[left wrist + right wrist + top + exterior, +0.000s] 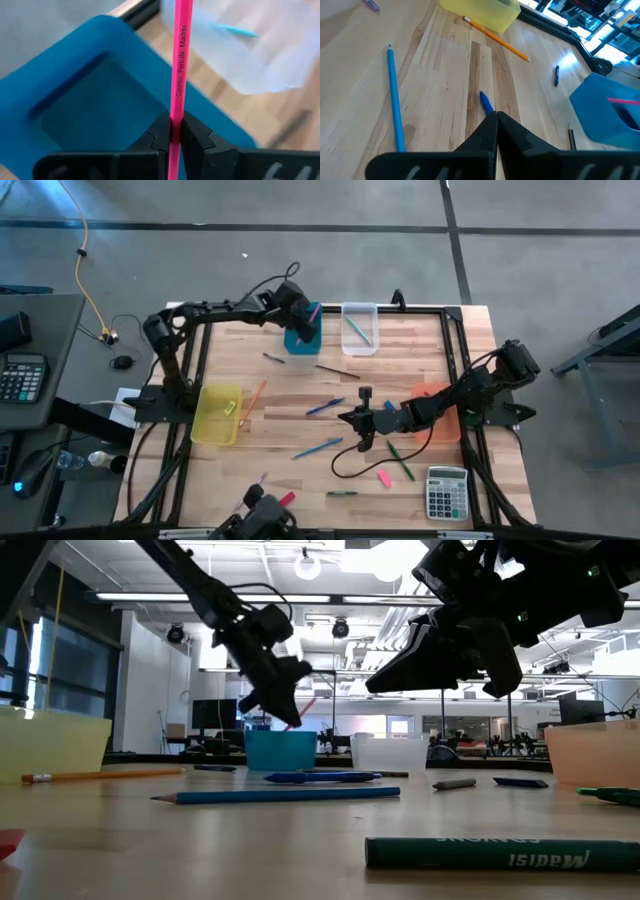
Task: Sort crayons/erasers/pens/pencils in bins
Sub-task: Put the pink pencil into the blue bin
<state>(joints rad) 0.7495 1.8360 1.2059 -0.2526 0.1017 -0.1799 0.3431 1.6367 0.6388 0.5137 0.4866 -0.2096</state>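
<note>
Left end effector (175, 137) pinching a pink colored pencil (179, 60) over the teal bin (302, 340), right end effector (496, 131) hovering pressed together above the bench (300, 405) near a blue pen (486, 103)

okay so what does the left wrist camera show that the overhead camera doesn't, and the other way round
Only the left wrist view shows the lettering printed along the pink colored pencil and the left gripper pinching it near its lower end.

Only the high view shows the whole table: the yellow bin, the orange bin, the calculator, the loose sticks, and the right gripper shut over the middle of the table.

Both show the pink pencil held above the teal bin, with the clear bin beside it.
</note>
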